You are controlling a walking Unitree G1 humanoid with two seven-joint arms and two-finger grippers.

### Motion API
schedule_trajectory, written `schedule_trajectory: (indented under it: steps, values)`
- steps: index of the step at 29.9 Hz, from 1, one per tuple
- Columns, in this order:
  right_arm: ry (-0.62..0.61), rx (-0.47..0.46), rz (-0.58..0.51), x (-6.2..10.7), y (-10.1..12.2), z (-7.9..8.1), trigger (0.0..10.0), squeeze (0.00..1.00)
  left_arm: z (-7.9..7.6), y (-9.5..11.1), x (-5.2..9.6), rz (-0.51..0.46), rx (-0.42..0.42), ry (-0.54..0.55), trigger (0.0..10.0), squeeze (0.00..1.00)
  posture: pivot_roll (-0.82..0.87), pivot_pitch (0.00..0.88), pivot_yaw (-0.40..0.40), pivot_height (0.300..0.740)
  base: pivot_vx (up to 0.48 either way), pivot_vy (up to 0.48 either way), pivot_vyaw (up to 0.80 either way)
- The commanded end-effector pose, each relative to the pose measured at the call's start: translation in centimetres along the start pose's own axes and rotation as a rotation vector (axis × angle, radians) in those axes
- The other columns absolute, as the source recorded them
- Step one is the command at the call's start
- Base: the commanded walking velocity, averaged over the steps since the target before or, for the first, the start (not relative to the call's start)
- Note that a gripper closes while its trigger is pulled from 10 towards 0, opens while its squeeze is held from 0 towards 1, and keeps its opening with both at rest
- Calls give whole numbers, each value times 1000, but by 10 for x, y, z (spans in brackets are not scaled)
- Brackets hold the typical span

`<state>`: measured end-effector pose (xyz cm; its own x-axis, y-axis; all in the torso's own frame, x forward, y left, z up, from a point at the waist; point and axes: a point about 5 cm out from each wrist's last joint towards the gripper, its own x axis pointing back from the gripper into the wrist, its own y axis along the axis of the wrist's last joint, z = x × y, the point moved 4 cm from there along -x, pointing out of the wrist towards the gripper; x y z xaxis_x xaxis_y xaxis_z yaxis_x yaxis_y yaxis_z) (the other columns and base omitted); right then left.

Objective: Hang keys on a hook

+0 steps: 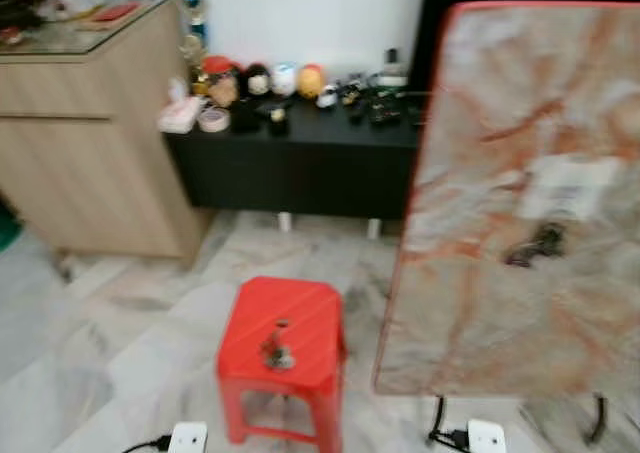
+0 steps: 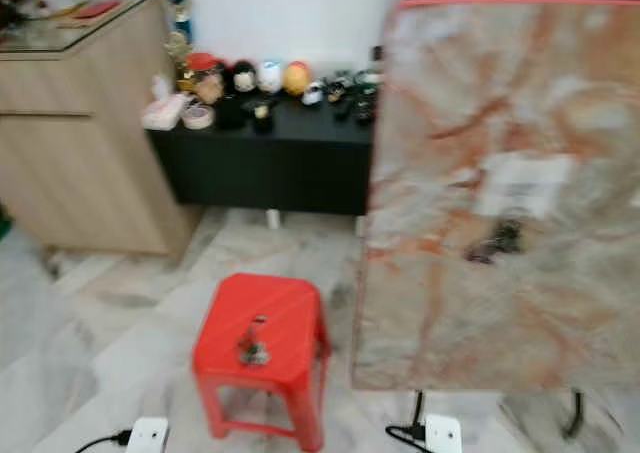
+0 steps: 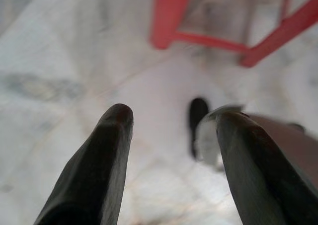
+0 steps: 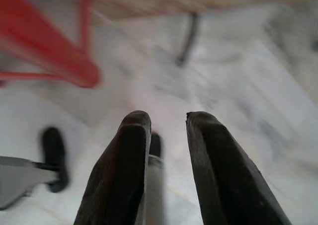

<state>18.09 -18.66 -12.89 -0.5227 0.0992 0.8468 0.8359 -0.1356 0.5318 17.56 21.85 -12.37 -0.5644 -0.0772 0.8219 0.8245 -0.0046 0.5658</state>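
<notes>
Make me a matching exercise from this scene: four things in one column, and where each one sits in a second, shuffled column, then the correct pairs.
Things:
1. keys
2. red stool
3. round figurines
4. dark object

Places:
A. on the low black cabinet by the wall
B. on the marble-patterned tabletop
C. on the stool's seat
D. on the marble floor, left of the table

Pairs: 1-C, 2-D, 3-A, 4-B

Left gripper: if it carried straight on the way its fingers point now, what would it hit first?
Most likely the marble floor. The left gripper, fingers apart and empty, points down at bare tiles; the red stool legs stand beyond, though blur hides depth.
</notes>
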Motion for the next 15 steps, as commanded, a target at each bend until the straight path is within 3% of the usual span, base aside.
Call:
schedule_trajectory:
  steps: [1, 8, 15]
  values:
    - [-18, -20, 26, 1, -8, -8, 10000, 0, -2, -2, 0, 18, -16, -6, 10000, 0, 23, 0, 13, 740, 0, 390, 0]
    - [-32, -27, 27, 2, -6, -28, 10000, 0, -2, -3, 0, 17, -9, -5, 10000, 0, 35, 0, 7, 740, 0, 389, 0]
    - [-40, -32, 33, 4, -10, -36, 10000, 0, -2, -3, 0, 17, -6, -4, 10000, 0, 35, 0, 4, 740, 0, 387, 0]
